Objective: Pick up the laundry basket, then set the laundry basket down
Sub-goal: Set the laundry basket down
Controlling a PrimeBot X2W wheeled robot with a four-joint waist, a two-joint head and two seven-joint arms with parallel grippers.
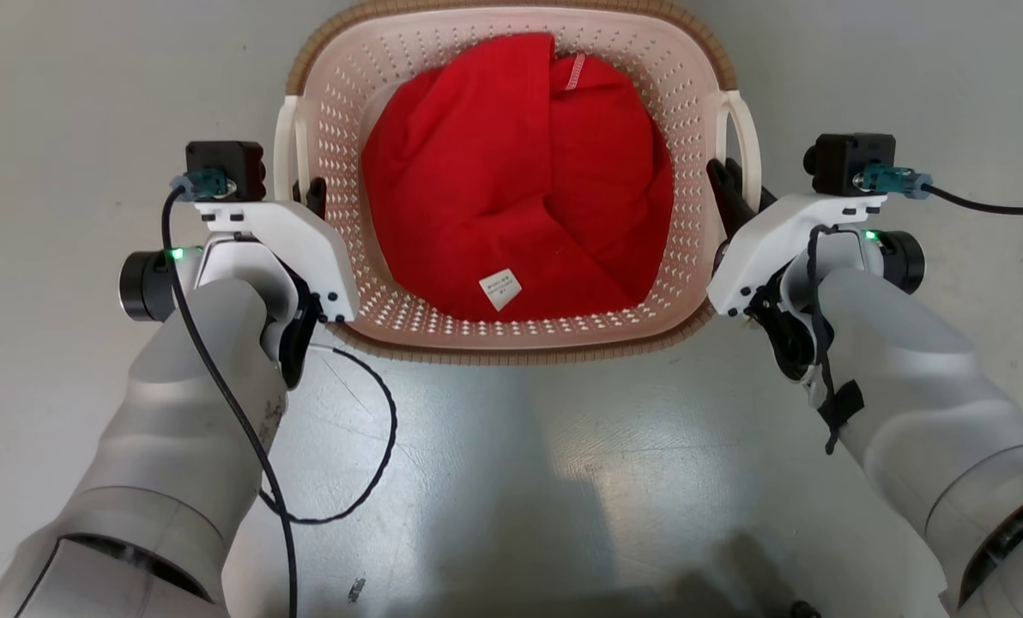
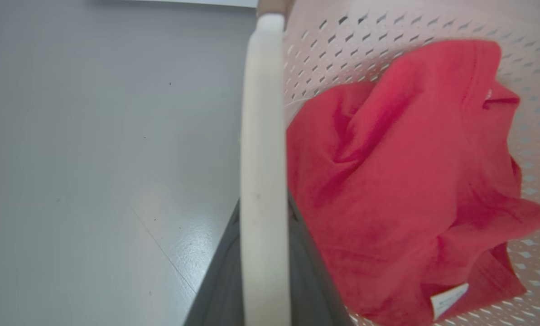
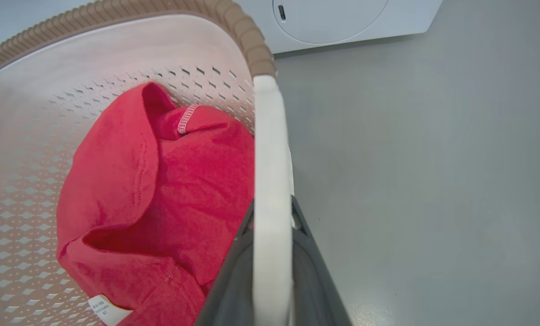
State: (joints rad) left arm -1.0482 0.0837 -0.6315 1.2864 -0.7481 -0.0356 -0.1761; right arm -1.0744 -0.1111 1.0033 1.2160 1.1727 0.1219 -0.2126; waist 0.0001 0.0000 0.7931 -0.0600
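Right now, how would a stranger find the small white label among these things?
Find the cream-white perforated plastic basket with the brown woven-look rim against the grey floor. A crumpled red cloth lies inside. The small white printed label lies near the cloth's robot-side edge, unlike the pink stitched strip at the far edge.

The floor [image 1: 511, 481] is grey and shiny. A white washing machine [image 3: 342, 22] stands on it. A tiny scrap [image 1: 357, 588] lies on it. The laundry basket [image 1: 340, 129] is over it; touching or lifted, I cannot tell.
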